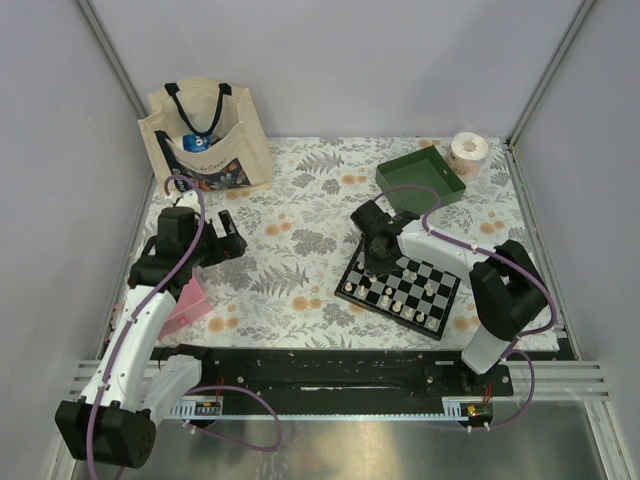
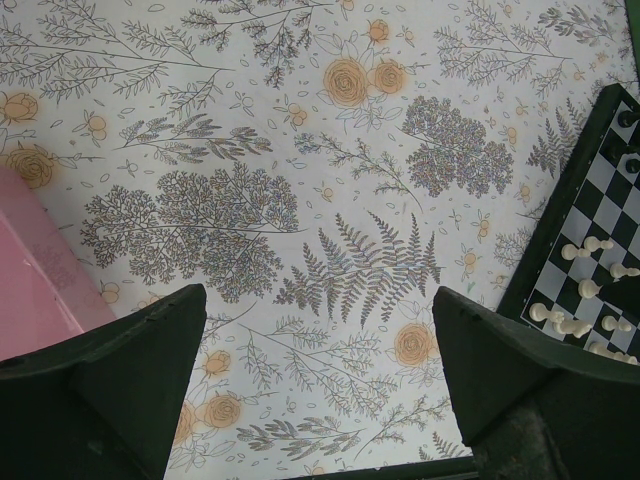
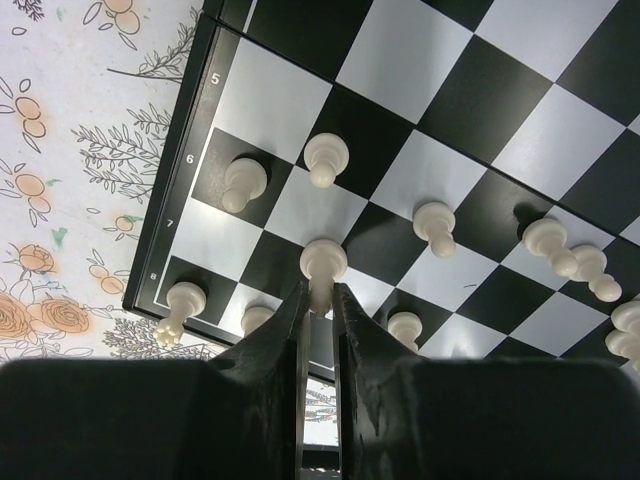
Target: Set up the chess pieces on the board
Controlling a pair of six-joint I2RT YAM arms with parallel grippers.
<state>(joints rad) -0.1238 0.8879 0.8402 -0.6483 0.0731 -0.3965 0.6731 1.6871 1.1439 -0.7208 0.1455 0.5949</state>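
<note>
The black-and-white checkered board (image 1: 440,305) lies right of centre; it also shows in the right wrist view (image 3: 250,90) and at the right edge of the left wrist view (image 2: 560,225). Several cream-white chess pieces (image 1: 400,300) stand on it, and a few black ones near its far edge. My right gripper (image 3: 320,292) is shut on a cream-white pawn (image 3: 323,264) over the board's corner by rows 7 and 8; other white pieces (image 3: 326,158) stand around it. My left gripper (image 2: 320,345) is open and empty above the floral cloth, left of the board.
A green square tray (image 1: 422,173) and a roll of tape (image 1: 468,150) sit at the back right. A cream tote bag (image 1: 205,135) stands at the back left. A pink object (image 1: 188,305) lies under the left arm, also in the left wrist view (image 2: 35,270).
</note>
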